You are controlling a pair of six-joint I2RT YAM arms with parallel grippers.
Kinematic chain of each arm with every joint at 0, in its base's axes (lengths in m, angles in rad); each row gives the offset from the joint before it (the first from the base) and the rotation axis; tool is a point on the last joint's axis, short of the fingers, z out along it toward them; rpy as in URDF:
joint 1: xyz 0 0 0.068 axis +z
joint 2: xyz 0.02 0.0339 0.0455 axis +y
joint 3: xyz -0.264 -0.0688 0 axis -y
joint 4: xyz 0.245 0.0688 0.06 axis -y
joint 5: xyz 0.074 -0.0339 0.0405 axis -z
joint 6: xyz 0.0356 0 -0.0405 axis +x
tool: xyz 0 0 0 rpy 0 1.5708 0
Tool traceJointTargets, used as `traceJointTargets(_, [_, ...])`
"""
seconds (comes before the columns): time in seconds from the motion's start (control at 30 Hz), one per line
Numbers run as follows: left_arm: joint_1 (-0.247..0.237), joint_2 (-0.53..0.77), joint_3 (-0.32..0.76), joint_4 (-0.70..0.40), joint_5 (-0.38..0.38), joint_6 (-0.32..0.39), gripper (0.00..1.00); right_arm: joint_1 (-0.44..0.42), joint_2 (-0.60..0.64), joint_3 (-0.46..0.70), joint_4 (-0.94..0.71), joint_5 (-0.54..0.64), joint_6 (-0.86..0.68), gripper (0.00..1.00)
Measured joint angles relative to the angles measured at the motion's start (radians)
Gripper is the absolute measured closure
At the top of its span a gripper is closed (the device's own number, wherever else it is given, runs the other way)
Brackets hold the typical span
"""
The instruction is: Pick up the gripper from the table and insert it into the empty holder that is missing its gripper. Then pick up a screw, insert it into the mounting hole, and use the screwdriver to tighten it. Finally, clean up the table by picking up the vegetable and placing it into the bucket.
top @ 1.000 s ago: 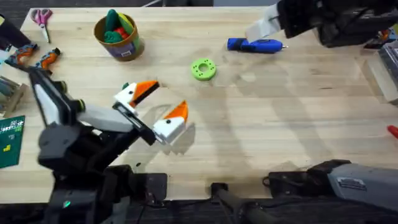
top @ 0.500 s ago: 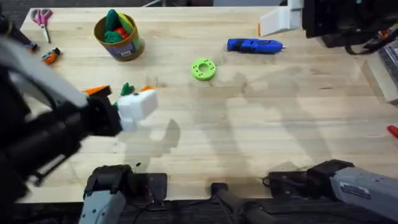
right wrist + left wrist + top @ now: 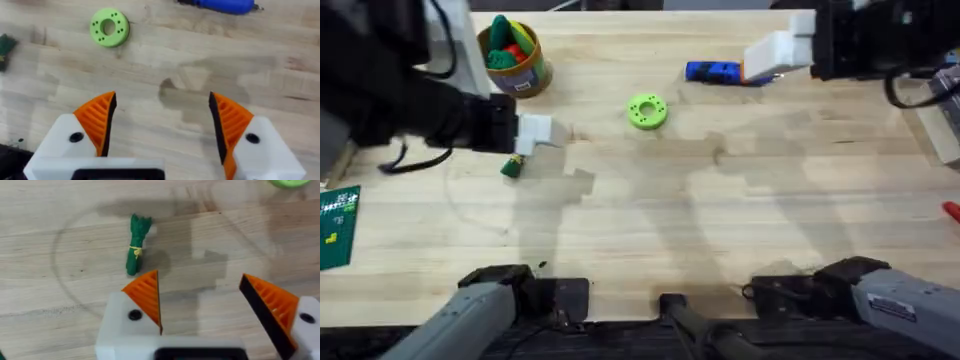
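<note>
Left hand (image 3: 200, 305) is spread wide with nothing between its orange ribbed pads (image 3: 146, 296), hanging above the vegetable (image 3: 136, 250), the little green stalk bundle with the yellowish band. That bundle lies flat on the wooden surface (image 3: 720, 220), just in front of the hand and not touching it. From overhead the same bundle (image 3: 512, 166) sits right below the white tip of the left hand (image 3: 534, 131), near the tan-yellow bucket (image 3: 516, 66), which already shows green, red and yellow toys.

Right hand (image 3: 162, 125) is also wide open and empty, hovering over bare wood. Overhead it's up at the far side (image 3: 772, 52), right over the blue screwdriver (image 3: 712, 71), which lies on its side; the wrist view catches the screwdriver (image 3: 220, 5) at the edge with its thin tip pointing away from the lime-green disc (image 3: 109, 27). That disc sits roughly in the middle of the surface, between the two arms.

As for progress, my read is we're in the cleanup bit. Both hands carry both orange wedges, I can't spot a loose wedge or a bare holder anywhere, and no screw is visible, though I can't confirm the screw was actually tightened. What's clearly left: the vegetable isn't picked up yet and isn't in the bucket. Looks to me like the left arm is lining up for that grab, since it's closest and already open.
</note>
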Motion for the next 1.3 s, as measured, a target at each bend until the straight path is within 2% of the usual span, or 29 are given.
traceJointTargets(0.13, [0.000,0.113,0.000,0.019,-0.051,0.024,0.015,-0.029,-0.023,0.005,-0.059,-0.006,-0.031,0.009])
traceJointTargets(0.27, [0.000,0.209,0.000,0.020,-0.109,0.111,0.015,-0.067,-0.026,0.008,-0.078,-0.006,-0.080,0.010])
traceJointTargets(0.47, [0.007,0.348,0.000,0.082,-0.136,0.212,0.015,-0.096,-0.026,0.008,-0.079,-0.006,-0.110,0.009])
traceJointTargets(0.87, [0.126,0.567,0.000,0.209,-0.153,0.323,0.012,-0.097,-0.027,0.008,-0.079,-0.006,-0.118,0.010])
traceJointTargets(0.9, [0.133,0.583,0.000,0.220,-0.155,0.325,0.076,-0.097,-0.026,0.008,-0.079,-0.006,-0.118,0.010])
traceJointTargets(0.93, [0.138,0.596,0.000,0.225,-0.154,0.328,0.190,-0.097,-0.027,0.008,-0.079,-0.006,-0.118,0.010])
traceJointTargets(1.0, [0.143,0.608,0.010,0.217,-0.140,0.336,0.517,-0.097,-0.027,0.008,-0.079,-0.006,-0.118,0.010])
traceJointTargets(1.1, [0.143,0.611,0.020,0.215,-0.132,0.344,0.949,-0.097,-0.027,0.009,-0.080,-0.006,-0.118,0.010])
traceJointTargets(1.17, [0.142,0.615,0.023,0.225,-0.134,0.346,0.988,-0.097,-0.027,0.009,-0.080,-0.006,-0.118,0.010])
traceJointTargets(1.3, [0.143,0.629,0.045,0.170,-0.113,0.347,0.987,-0.097,-0.027,0.010,-0.079,-0.006,-0.118,0.010])
